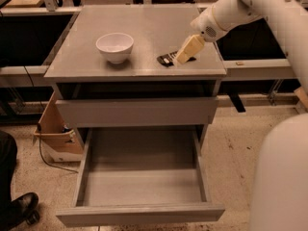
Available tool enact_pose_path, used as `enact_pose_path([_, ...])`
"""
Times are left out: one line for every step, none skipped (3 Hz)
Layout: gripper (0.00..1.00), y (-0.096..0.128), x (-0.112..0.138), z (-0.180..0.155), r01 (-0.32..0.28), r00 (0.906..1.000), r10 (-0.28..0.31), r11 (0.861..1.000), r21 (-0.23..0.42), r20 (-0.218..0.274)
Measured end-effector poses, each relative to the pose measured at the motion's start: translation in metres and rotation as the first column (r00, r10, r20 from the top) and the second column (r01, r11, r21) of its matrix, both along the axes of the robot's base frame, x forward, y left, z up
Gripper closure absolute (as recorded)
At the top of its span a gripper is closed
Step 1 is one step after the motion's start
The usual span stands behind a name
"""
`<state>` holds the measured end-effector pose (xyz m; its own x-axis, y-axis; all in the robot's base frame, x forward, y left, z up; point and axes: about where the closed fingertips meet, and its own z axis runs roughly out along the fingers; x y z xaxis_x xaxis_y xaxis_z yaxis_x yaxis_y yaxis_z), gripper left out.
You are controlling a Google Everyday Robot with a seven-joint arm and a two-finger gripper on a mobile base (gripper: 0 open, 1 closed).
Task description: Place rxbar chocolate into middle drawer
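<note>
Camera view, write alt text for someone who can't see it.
The robot's claw is at the rxbar chocolate on a grey cabinet top, beside a white bowl. Below, the middle drawer stands pulled open.

The claw hangs over the right front of the bench and covers the middle of the rxbar chocolate. Whether they touch cannot be told, and the wrapper's lettering is too small to read. The white arm runs out at the top and right edges. A pale, rounded robot part is cut off at the lower right corner. A cardboard box sits partly hidden behind the bench's left side, and the left edge cuts a dark shoe.
</note>
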<state>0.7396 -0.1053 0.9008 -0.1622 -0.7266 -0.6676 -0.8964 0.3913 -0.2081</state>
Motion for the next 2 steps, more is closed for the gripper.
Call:
enact_pose_path([0.00,0.023,0.029,-0.024,0.015,0.9995,-0.013,0.998,0.067,-0.030])
enact_pose_path([0.00,0.036,0.042,-0.044,0.024,0.9990,-0.020,0.994,0.106,-0.040])
